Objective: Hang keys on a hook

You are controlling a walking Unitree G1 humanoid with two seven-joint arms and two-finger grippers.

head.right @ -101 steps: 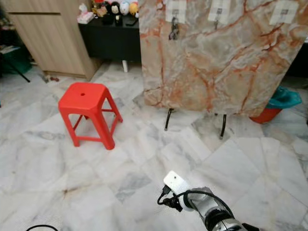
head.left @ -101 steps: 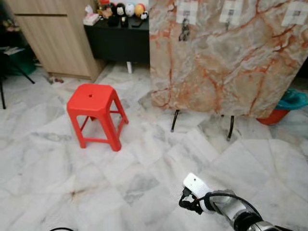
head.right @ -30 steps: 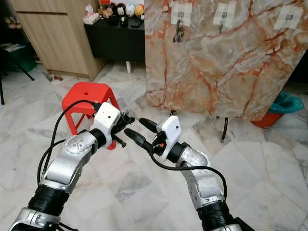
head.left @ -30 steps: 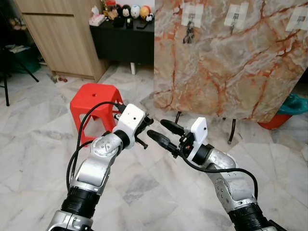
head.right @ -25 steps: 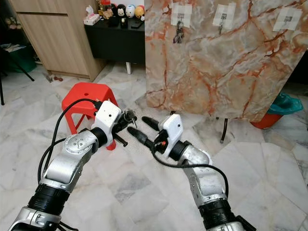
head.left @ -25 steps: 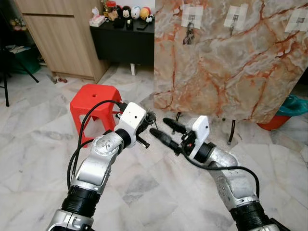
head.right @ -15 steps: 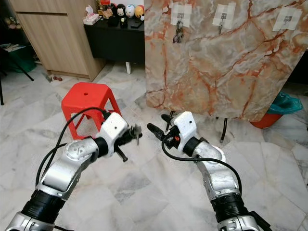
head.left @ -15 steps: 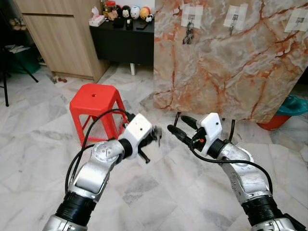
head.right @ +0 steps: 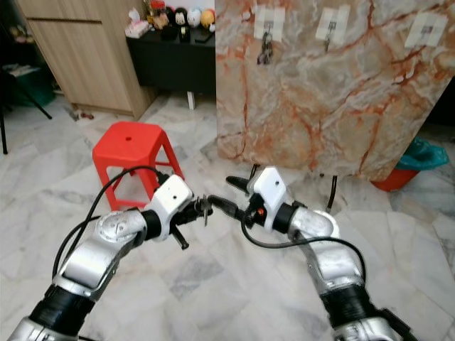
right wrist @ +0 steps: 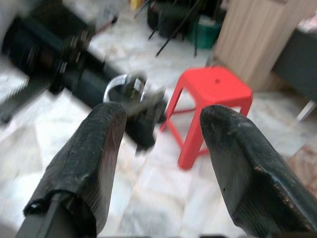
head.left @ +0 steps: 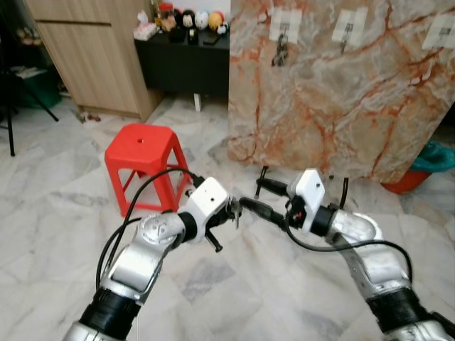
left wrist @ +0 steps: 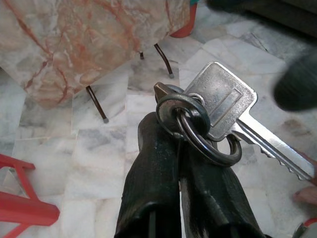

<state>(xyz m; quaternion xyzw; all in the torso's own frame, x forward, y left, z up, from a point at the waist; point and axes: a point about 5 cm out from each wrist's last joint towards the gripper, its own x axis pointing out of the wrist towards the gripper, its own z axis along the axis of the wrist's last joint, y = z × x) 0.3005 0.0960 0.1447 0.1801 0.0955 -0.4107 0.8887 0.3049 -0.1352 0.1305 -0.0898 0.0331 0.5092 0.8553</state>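
In the head views, the left gripper (head.left: 229,210) is seen raised in front of the robot with its fingers pressed together on the keys (head.left: 235,213), which hang at its tip. The right gripper (head.left: 261,199) is pointed at it from the opposite side, its two fingers spread apart and holding nothing, their tips just beside the keys. Behind and to the left of the left gripper a red stool (head.left: 146,163) stands on the marble floor (head.left: 64,234). Beyond both grippers a marble board (head.left: 341,92) is propped on thin legs, with hooks (head.left: 348,33) along its top; another bunch of keys (head.left: 281,51) is hung on the leftmost hook.

In the left wrist view, the two black fingers (left wrist: 153,183) are shown closed on a key ring (left wrist: 200,134), with a silver key (left wrist: 233,111) lying just past their tips.

In the right wrist view, the open fingers (right wrist: 89,158) are seen wide apart; between them, blurred, the left gripper (right wrist: 143,106) and the ring are framed, the stool (right wrist: 208,106) beyond.
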